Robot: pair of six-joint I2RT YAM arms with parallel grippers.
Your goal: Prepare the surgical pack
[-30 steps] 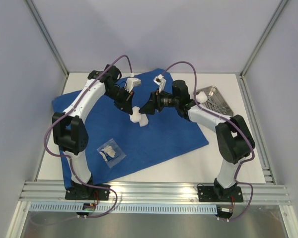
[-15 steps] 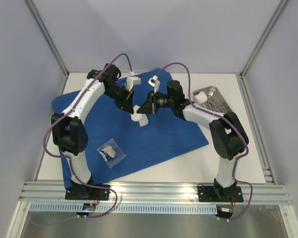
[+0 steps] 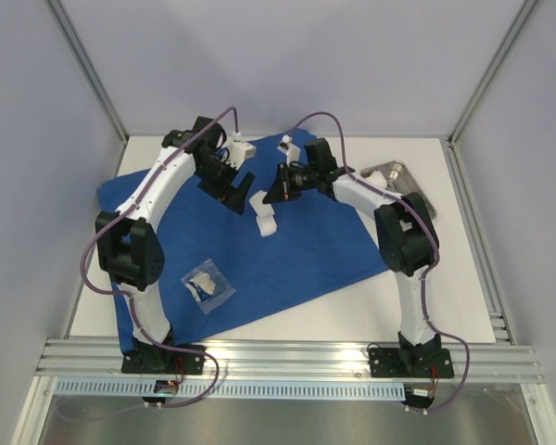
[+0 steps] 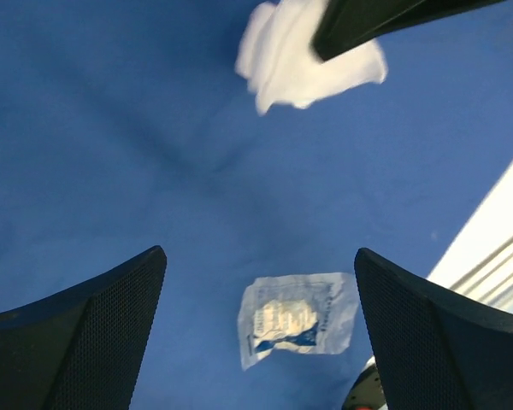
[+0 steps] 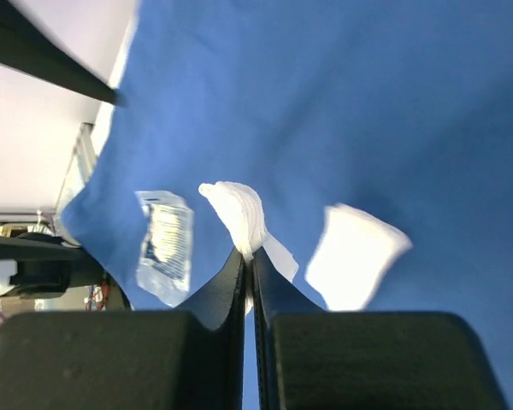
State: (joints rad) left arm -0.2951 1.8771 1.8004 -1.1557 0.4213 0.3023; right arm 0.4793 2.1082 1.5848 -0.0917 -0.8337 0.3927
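Gauze (image 5: pixel 237 209) has just changed hands. A moment ago the left tool (image 4: pixel 258 265) was pinching it and the right tool (image 5: pixel 246 260) was wide apart. Now it is the other way round. The left tool has let go, and its two fingers stand far apart with the clear packet on the blue cloth (image 3: pixel 306 250) showing between them in its wrist view. The right tool has snapped together, and the white gauze sticks up from between its tips.

In the top view this happens in the upper middle of the frame, over the blue cloth. The cloth lies spread flat on the tabletop (image 3: pixel 371 306).

A second white piece (image 5: pixel 355 254) shows just beside the pinched one. It is blurry, so I cannot tell if it lies on the cloth or hangs.

A small clear packet (image 3: pixel 207 285) sits on the cloth at the lower left, well apart from the tools. The steel tray (image 3: pixel 397 170) is at the upper right, partly hidden by the right arm.

I think the right arm can now carry the gauze toward the tray on its side.
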